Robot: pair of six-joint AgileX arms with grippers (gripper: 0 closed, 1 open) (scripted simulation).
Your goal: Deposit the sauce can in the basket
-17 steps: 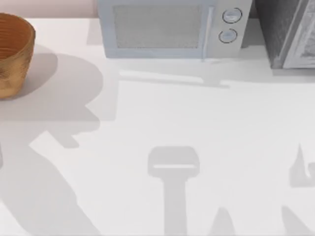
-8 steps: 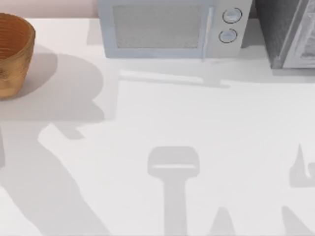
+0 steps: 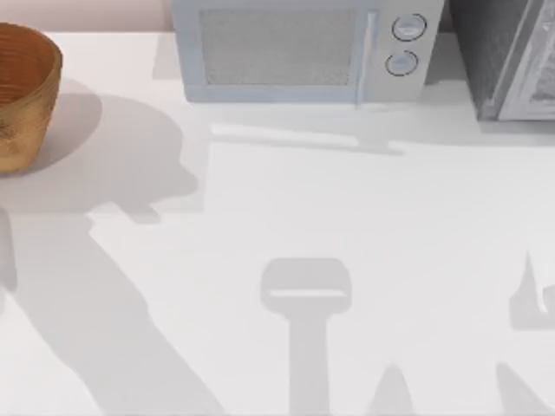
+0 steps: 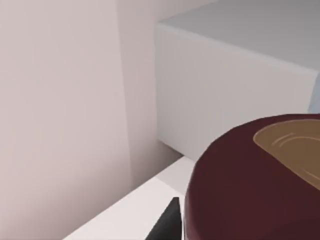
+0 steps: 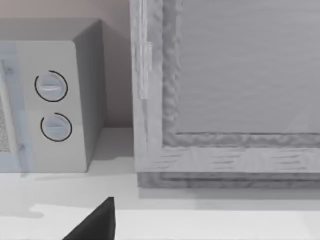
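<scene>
Carrying the dark red-brown sauce can [image 4: 250, 185] close under the left wrist camera, the left claw seems to hold it, though I cannot tell its opening. Bring it fully above the golden-brown woven wicker basket [image 3: 26, 95] at the white surface's [image 3: 347, 217] far left before releasing.

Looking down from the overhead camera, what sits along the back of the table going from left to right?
Basket → microwave with two dials at its right end → grey textured cabinet-like box at the far right.
</scene>
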